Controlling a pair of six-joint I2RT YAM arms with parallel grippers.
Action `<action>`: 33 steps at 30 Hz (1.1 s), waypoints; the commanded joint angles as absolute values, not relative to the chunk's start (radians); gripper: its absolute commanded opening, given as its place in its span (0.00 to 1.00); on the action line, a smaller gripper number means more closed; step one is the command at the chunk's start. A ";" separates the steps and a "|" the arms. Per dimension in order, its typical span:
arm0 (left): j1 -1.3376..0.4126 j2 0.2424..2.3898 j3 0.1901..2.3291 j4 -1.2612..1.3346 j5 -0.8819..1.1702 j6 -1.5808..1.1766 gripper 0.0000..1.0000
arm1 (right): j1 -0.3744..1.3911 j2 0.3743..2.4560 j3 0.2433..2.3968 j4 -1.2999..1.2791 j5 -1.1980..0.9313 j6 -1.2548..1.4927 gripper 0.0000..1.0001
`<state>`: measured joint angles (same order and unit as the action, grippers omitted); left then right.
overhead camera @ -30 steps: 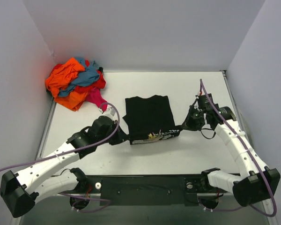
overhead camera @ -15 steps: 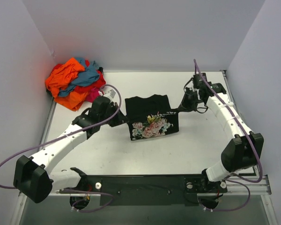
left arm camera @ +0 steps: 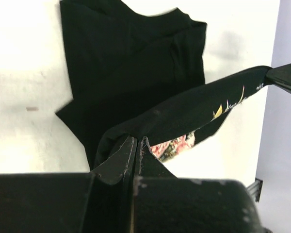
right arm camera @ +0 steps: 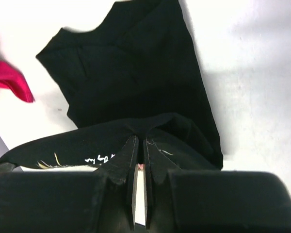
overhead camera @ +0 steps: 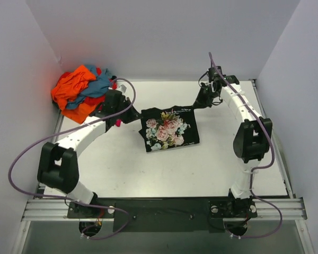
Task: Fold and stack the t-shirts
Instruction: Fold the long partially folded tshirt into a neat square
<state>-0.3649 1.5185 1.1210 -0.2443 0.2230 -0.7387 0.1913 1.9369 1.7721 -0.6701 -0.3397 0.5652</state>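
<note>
At table (overhead camera: 122, 169) rear | left tool (overhead camera: 133, 115), right tool (overhead camera: 197, 103) clamp black t-shirt (overhead camera: 169, 129) | clothes pile (overhead camera: 85, 92) near left tool

A black cotton t-shirt with a pink rose print (overhead camera: 168, 130) lies folded near the middle of the white table (overhead camera: 148, 177), print side up and its far edge raised a little. The left gripper (overhead camera: 133, 116) pinches that edge at its left corner and the right gripper (overhead camera: 197, 103) pinches it at its right corner, both arms stretched far forward. A crumpled pile of orange, blue and red t-shirts (overhead camera: 84, 91) sits in the far left corner, just beside the left arm.
</note>
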 commanded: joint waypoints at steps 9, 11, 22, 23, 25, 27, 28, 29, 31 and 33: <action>-0.267 2.110 1.498 0.012 0.279 -0.770 0.38 | 0.123 2.394 2.187 -0.572 -0.382 0.635 0.69; -0.265 2.189 1.590 0.002 0.297 -0.746 0.60 | 0.121 2.424 2.210 -0.561 -0.393 0.618 0.75; -0.264 2.046 1.393 0.077 0.233 -0.707 0.63 | 0.126 2.235 1.806 -0.356 -0.376 0.518 0.63; -0.265 2.036 1.366 0.084 0.235 -0.709 0.63 | 0.126 2.220 1.780 -0.347 -0.383 0.517 0.64; -0.267 2.017 1.329 0.121 0.242 -0.712 0.63 | 0.126 2.200 1.747 -0.325 -0.382 0.515 0.68; -0.271 2.003 1.295 0.150 0.253 -0.713 0.63 | 0.126 2.174 1.726 -0.319 -0.370 0.511 0.70; -0.278 1.994 1.284 0.152 0.250 -0.712 0.63 | 0.124 2.165 1.711 -0.318 -0.367 0.508 0.71; -0.281 1.991 1.272 0.153 0.244 -0.704 0.63 | 0.126 2.146 1.700 -0.313 -0.367 0.502 0.70; -0.284 1.994 1.266 0.149 0.242 -0.700 0.58 | 0.129 2.135 1.687 -0.322 -0.368 0.502 0.66; -0.282 2.016 1.275 0.134 0.261 -0.699 0.52 | 0.135 2.140 1.689 -0.356 -0.362 0.499 0.60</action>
